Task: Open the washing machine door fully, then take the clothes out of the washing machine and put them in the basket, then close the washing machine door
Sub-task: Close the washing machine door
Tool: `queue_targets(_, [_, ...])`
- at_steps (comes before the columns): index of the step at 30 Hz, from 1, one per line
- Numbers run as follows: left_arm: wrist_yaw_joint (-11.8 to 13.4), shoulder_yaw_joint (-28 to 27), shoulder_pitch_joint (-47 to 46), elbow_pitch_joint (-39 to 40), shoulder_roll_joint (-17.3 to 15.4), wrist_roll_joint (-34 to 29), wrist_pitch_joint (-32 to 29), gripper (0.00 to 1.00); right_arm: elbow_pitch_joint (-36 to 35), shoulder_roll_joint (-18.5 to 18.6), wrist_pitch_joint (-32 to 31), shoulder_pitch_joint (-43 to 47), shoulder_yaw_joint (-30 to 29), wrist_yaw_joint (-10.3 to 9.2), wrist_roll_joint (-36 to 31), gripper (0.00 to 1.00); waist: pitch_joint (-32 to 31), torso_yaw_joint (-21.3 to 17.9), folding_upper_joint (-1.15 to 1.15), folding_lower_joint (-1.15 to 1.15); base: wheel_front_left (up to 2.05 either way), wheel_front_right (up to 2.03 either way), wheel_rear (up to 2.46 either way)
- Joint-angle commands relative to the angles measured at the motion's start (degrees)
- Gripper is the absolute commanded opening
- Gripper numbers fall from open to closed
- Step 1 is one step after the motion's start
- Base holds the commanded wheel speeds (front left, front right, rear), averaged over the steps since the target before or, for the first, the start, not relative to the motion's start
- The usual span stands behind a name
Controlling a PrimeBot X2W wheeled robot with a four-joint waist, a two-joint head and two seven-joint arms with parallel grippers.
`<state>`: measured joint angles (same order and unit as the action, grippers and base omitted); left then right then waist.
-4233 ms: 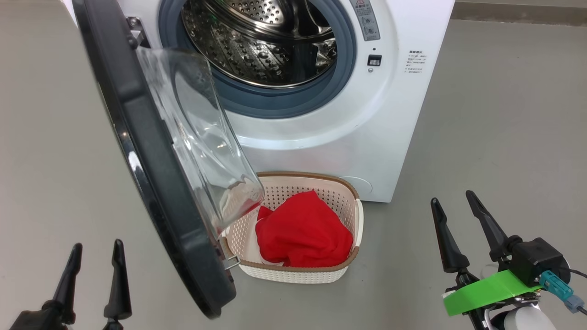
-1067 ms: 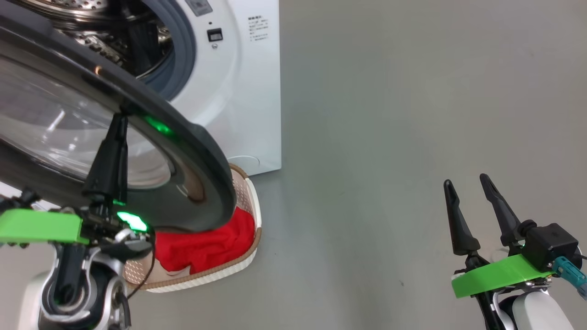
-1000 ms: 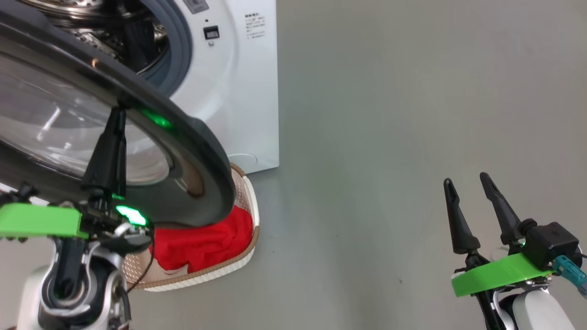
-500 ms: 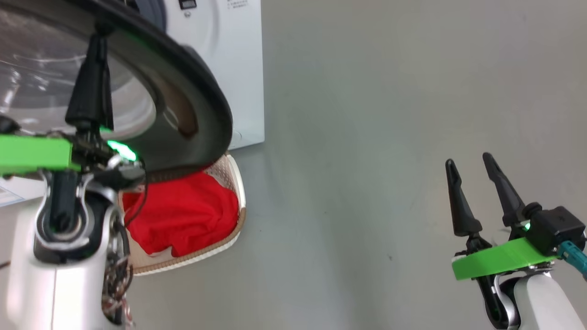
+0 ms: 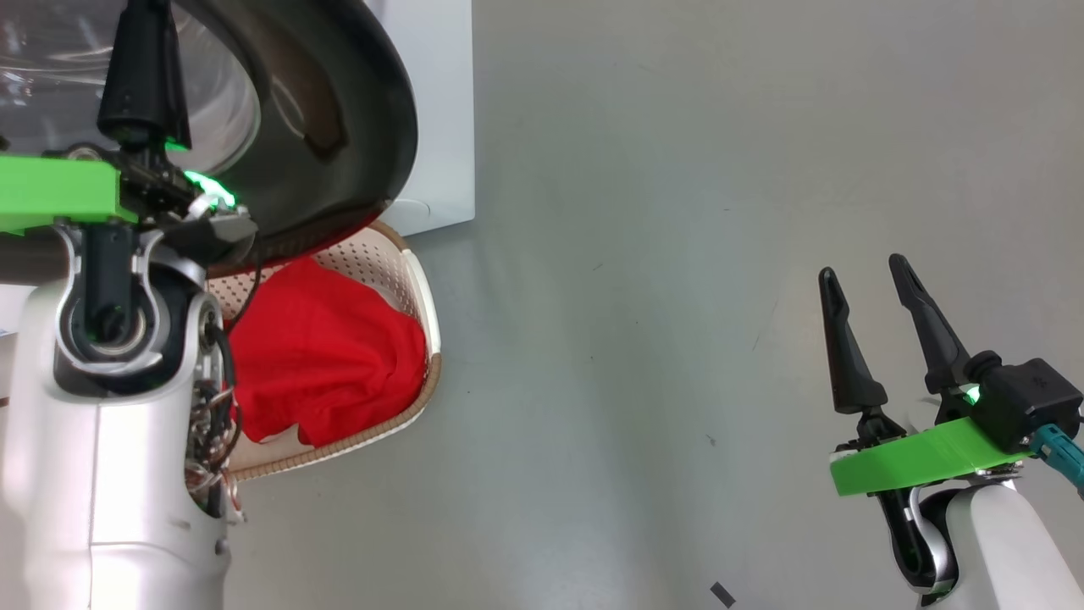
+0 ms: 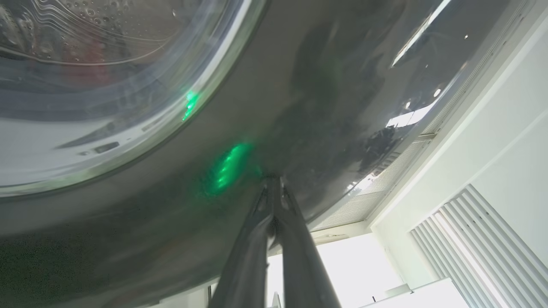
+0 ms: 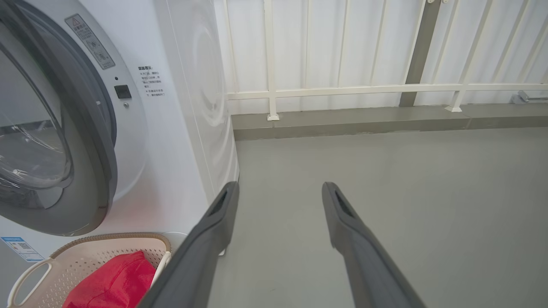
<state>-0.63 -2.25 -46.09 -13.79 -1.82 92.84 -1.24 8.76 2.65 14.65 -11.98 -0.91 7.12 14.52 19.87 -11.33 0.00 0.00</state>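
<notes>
Left gripper (image 6: 273, 185): jaws pressed together with nothing pinched, tips right up against the glossy black rim of the washing machine door (image 6: 325, 85). Reads to me like a push, not a grab. Just past those tips the door is swung most of the way round to the front of the washing machine (image 7: 192, 107). From the right wrist cam there's a gap at the latch side though, so I'd call it not shut yet.

Below the left jaws, tucked partly under the door's lower edge, is the basket (image 5: 421, 315) with the clothes (image 5: 322, 356) piled in it, a red heap with a bit of white poking out at the bottom.

Right gripper (image 5: 862, 269): jaws spread, holding nothing, hovering over bare floor (image 5: 635, 339), well apart from everything. The machine and basket sit off to its left.

So, my guess: opening is done, unloading looks done, and closing is the step in hand. Can't confirm the drum is empty. There's a faint reddish smear behind the glass window (image 6: 85, 64), but that could be a reflection.
</notes>
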Motion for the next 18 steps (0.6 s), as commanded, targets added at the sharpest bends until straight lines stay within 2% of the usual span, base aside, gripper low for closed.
queue_targets(1, [-1.2,-0.8,-1.6,0.4,-1.4,0.0,-0.5,0.00,-1.3,0.2,0.3,-1.1,1.4,0.36,-0.5,1.00,-0.1,0.1,0.00,0.00,0.00,0.00,0.00])
queue_targets(8, [-3.1,0.1,0.8,-1.8,-1.7,-0.1,-2.2,0.00,-0.9,0.2,0.3,-0.2,1.4,0.36,-1.0,1.00,-2.8,0.8,0.00,0.00,0.00,0.00,0.00])
queue_targets(10, [-3.4,0.5,2.2,-1.8,-1.9,-0.1,-3.0,0.36,-0.8,0.2,0.3,0.1,1.2,0.36,-1.1,1.00,-3.7,1.1,0.00,0.00,0.00,0.00,0.00])
queue_targets(11, [-3.6,0.7,3.1,-1.7,-2.0,-0.2,-3.3,0.75,-0.8,0.2,0.3,0.3,1.2,0.36,-1.2,1.00,-4.2,1.3,0.00,0.00,0.00,0.00,0.00])
queue_targets(12, [-3.8,0.9,4.1,-1.5,-2.2,-0.4,-3.5,1.00,-0.7,0.2,0.3,0.5,1.1,0.36,-1.2,1.00,-4.7,1.5,0.00,0.00,0.00,0.00,0.00])
queue_targets(18, [-4.9,2.4,10.5,0.1,-3.3,-2.5,-4.5,1.00,-0.4,0.2,0.3,1.7,0.8,0.36,-1.2,1.00,-7.7,2.5,0.00,0.00,0.00,0.00,0.00])
